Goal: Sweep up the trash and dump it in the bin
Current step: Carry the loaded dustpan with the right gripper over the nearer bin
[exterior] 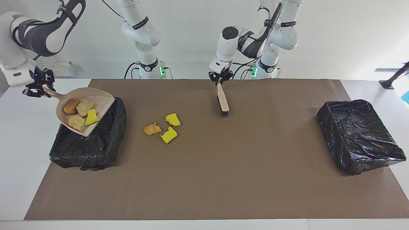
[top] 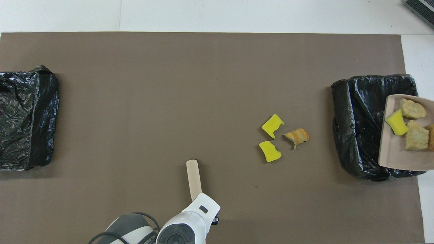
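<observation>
Two claws grip: right claw (exterior: 37, 90) the dustpan (exterior: 84, 110) over the bin (exterior: 89, 140), left claw (exterior: 220, 78) the brush (exterior: 222, 101).

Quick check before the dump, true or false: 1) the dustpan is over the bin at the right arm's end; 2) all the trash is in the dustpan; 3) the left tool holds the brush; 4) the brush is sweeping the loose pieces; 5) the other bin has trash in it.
1) True: the right tool holds the dustpan over that bin.
2) False: four pieces ride in it; two yellow sponge chunks and a bread-like lump lie on the mat.
3) True: the left tool grips the brush.
4) False: it hangs apart from them.
5) False: the bin at the left arm's end shows only black liner.
</observation>
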`<state>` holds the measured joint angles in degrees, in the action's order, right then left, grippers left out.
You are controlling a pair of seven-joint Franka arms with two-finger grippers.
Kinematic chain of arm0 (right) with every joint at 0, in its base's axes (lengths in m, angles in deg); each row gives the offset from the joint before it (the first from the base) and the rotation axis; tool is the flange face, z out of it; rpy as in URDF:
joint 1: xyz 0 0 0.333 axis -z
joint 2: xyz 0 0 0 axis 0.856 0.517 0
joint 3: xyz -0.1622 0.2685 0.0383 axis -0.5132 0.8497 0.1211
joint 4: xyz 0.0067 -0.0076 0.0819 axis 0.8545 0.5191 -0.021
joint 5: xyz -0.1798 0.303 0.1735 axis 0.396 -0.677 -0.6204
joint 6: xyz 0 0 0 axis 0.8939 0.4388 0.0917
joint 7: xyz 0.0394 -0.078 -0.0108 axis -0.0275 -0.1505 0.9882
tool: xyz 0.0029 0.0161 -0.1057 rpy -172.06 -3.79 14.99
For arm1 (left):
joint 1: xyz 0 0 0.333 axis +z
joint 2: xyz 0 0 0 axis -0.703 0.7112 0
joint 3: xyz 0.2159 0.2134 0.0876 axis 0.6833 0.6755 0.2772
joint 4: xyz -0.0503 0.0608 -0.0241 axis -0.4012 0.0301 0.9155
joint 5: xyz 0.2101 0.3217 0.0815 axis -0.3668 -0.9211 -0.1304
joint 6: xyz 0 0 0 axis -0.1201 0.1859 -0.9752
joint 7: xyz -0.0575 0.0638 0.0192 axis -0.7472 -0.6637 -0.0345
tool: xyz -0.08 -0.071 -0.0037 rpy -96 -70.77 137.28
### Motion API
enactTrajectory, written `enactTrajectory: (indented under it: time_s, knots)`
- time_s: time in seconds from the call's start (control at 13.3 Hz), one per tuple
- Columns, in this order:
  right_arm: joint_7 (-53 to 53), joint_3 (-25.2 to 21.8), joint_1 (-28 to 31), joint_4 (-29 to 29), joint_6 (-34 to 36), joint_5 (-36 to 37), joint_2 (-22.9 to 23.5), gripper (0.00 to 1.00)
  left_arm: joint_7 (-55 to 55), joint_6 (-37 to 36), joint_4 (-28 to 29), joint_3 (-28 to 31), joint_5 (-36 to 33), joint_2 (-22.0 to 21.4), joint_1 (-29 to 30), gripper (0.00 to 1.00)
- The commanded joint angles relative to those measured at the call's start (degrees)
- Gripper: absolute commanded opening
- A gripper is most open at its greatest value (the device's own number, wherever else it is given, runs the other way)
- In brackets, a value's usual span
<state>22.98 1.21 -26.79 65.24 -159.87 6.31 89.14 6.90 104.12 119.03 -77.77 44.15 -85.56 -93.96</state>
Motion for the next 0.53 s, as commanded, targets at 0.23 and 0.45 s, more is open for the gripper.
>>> enactTrajectory:
  time_s: [0.23, 0.45]
  knots:
    - [4.4, 0.8, 0.4, -0.3, -4.9, 11.8, 0.7, 0.00, 0.4, -2.0, -4.7, 1.5, 0.8, 0.1, 5.8, 1.00]
    - [6.0, 1.4, -0.3, 1.4, -13.2, 17.4, 0.9, 0.00, 0.8, -6.2, -8.6, 1.5, -0.7, 0.3, 13.4, 1.00]
